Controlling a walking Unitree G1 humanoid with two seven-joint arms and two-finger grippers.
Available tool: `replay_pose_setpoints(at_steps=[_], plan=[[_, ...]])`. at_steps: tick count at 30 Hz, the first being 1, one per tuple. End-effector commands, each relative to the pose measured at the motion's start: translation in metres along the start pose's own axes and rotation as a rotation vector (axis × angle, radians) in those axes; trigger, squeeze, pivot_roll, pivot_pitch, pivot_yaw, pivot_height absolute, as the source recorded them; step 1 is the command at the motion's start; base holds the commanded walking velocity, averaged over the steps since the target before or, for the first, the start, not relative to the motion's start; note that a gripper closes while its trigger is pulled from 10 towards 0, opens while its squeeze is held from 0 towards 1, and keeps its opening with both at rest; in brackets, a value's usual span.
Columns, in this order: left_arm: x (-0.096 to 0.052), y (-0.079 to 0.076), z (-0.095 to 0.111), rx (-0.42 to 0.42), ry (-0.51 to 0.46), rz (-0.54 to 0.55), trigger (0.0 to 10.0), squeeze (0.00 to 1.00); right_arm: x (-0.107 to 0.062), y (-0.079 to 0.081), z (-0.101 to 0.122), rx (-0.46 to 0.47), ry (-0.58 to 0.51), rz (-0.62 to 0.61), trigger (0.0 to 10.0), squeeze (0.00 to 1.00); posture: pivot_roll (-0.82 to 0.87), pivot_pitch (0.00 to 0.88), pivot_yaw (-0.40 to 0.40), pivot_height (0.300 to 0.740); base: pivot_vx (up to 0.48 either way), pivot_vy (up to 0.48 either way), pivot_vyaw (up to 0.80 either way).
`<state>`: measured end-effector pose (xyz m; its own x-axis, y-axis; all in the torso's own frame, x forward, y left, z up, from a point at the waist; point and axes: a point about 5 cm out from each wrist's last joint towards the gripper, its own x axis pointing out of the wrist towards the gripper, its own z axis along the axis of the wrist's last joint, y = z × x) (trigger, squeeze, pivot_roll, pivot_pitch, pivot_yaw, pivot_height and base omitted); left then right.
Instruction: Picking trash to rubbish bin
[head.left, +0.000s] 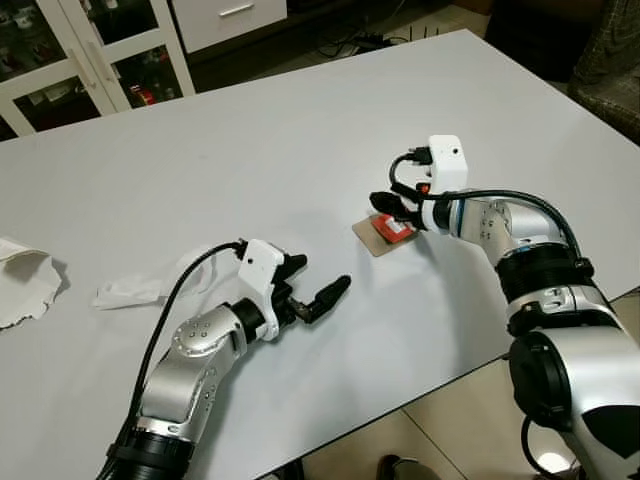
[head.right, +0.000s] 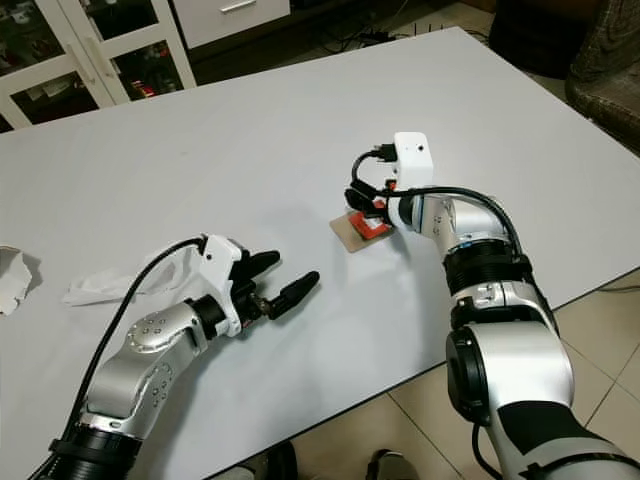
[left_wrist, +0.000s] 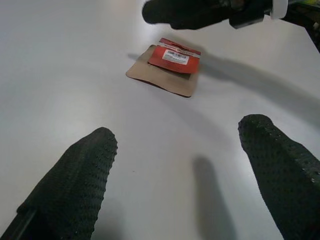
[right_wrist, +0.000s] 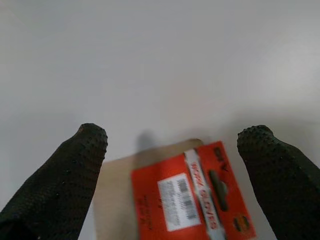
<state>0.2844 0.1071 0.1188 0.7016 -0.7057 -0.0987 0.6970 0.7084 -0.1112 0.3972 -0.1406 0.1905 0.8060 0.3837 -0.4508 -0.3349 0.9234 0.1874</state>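
A flat brown card packet with a red label (head.left: 385, 233) lies on the white table (head.left: 250, 150) toward its right front. My right gripper (head.left: 392, 208) hovers just over the packet's far edge, open, with the packet (right_wrist: 185, 195) below and between its two fingers. My left gripper (head.left: 322, 273) rests low over the table to the packet's left. It is open, holds nothing and points at the packet (left_wrist: 167, 67). A crumpled white tissue (head.left: 130, 290) lies behind the left wrist. Another white tissue (head.left: 22, 280) sits at the table's left edge.
The table's front edge (head.left: 400, 400) runs diagonally below both arms, with tiled floor (head.left: 450, 420) beyond. White glass-door cabinets (head.left: 90, 50) stand past the far side. A dark seat (head.left: 605, 55) is at the far right corner.
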Motion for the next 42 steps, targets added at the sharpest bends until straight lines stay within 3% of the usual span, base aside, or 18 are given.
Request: replay_pose_setpoints(at_steps=[1,12,18,24,32,42], plan=[[0.001,-0.001,-0.003,0.004,0.019,-0.003,10.0,0.00,0.000,0.002,-0.004,0.019,0.012,0.007,10.0,0.00,-0.05,0.151,0.053,0.740,0.000,0.000,0.00],[0.000,-0.001,-0.003,0.003,0.023,-0.002,10.0,0.00,-0.001,0.002,-0.017,0.028,0.047,-0.019,10.0,0.00,-0.05,0.154,0.052,0.740,0.000,0.000,0.00],[0.002,-0.002,-0.004,0.003,0.024,-0.005,10.0,0.00,-0.008,-0.004,-0.002,-0.034,-0.043,-0.075,10.0,0.00,-0.05,0.153,0.057,0.740,0.000,0.000,0.00],[0.003,-0.003,-0.004,0.005,0.026,-0.013,10.0,0.00,-0.010,-0.006,0.004,-0.023,-0.051,-0.082,10.0,0.00,-0.06,0.154,0.059,0.740,0.000,0.000,0.00],[0.003,-0.003,-0.004,0.003,0.028,-0.010,10.0,0.00,-0.006,0.001,-0.017,0.045,0.020,-0.040,10.0,0.00,-0.06,0.155,0.056,0.740,0.000,0.000,0.00],[0.003,-0.003,-0.005,0.005,0.032,-0.011,10.0,0.00,-0.006,0.003,-0.026,0.051,0.049,-0.039,10.0,0.00,-0.05,0.160,0.056,0.740,0.000,0.000,0.00]])
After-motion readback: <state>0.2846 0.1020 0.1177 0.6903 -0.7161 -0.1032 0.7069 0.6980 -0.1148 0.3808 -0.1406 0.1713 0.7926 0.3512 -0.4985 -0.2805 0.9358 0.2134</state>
